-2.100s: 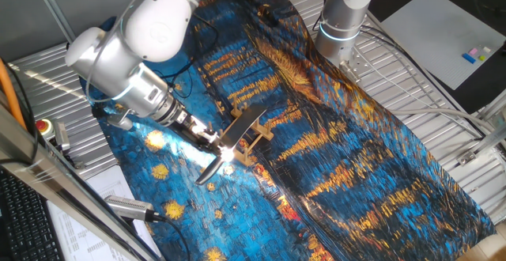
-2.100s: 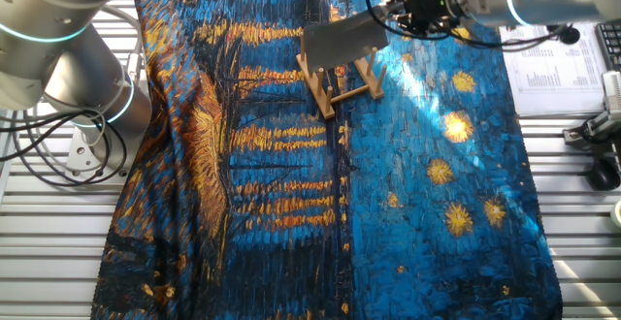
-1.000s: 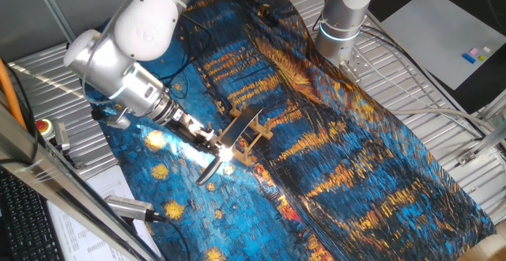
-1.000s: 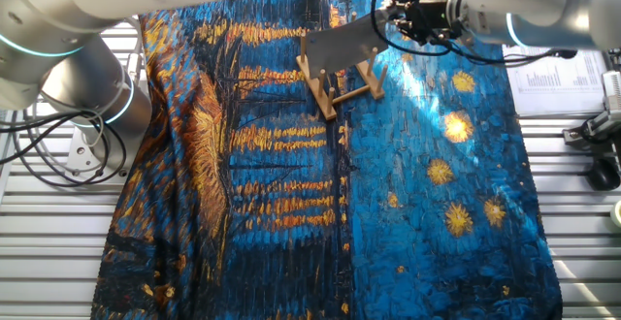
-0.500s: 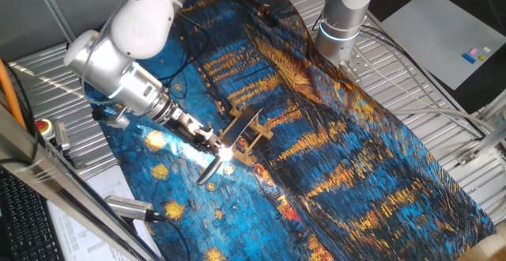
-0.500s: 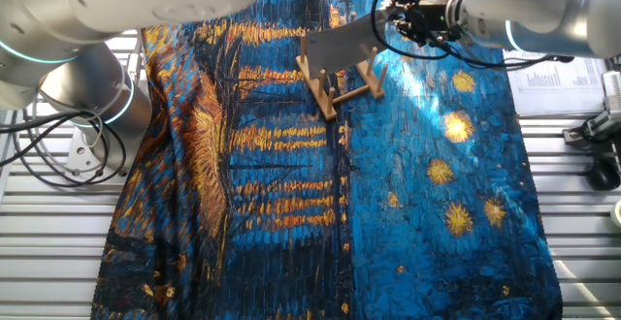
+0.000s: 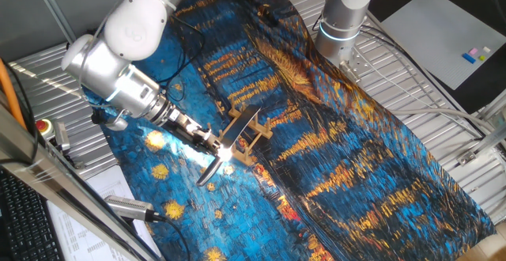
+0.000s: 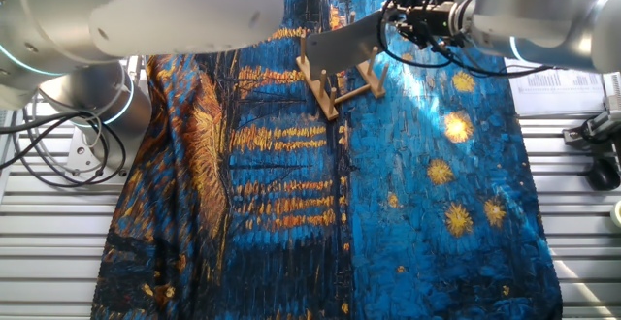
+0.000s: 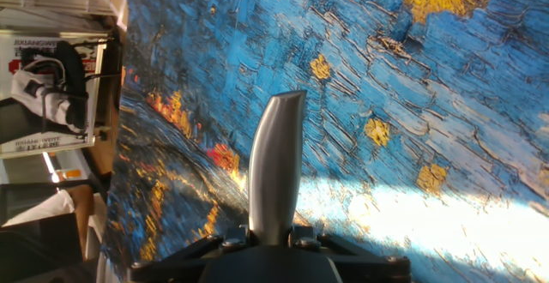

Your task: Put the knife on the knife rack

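The knife (image 8: 340, 44) is a cleaver with a broad grey blade. The blade stands on edge between the pegs of the small wooden knife rack (image 8: 340, 92) on the blue and yellow cloth. My gripper (image 8: 390, 21) is shut on its silver handle at the right of the rack. In one fixed view the gripper (image 7: 213, 144) reaches in from the left, the blade (image 7: 237, 129) lies over the rack (image 7: 254, 138), and the handle end sticks out below. In the hand view the rounded handle (image 9: 274, 163) runs out from between my fingers (image 9: 236, 234).
A second arm's base (image 7: 344, 16) stands at the cloth's far edge; it also shows in the other fixed view (image 8: 87, 87). A silver cylinder with a black cable (image 7: 130, 206) lies near the papers. A red button (image 7: 43, 126) sits on the slatted table (image 8: 58, 262).
The arm's upper links have swung while the gripper stays at the rack. The blade has sunk slightly lower between the pegs. The gripper stays shut on the handle.
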{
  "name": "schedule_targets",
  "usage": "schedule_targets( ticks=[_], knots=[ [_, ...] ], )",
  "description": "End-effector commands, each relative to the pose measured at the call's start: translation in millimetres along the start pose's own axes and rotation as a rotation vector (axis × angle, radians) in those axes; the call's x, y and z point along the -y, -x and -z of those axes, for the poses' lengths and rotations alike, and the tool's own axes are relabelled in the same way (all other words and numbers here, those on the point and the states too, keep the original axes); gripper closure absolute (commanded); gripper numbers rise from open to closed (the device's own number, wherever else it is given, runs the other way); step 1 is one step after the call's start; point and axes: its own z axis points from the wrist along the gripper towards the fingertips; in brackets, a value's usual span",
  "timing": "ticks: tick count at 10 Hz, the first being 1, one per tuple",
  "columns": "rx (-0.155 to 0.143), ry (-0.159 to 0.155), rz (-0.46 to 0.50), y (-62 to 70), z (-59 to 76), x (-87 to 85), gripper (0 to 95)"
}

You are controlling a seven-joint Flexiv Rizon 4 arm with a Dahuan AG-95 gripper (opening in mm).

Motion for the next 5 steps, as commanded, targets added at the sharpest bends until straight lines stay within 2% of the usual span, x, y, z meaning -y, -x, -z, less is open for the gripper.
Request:
schedule_targets(
  ticks=[1, 5],
  knots=[
    [-0.003, 0.019, 0.001, 1.0, -0.1, 1.0, 95.0],
    [-0.018, 0.041, 0.004, 1.2, -1.3, 3.8, 95.0]
  ],
)
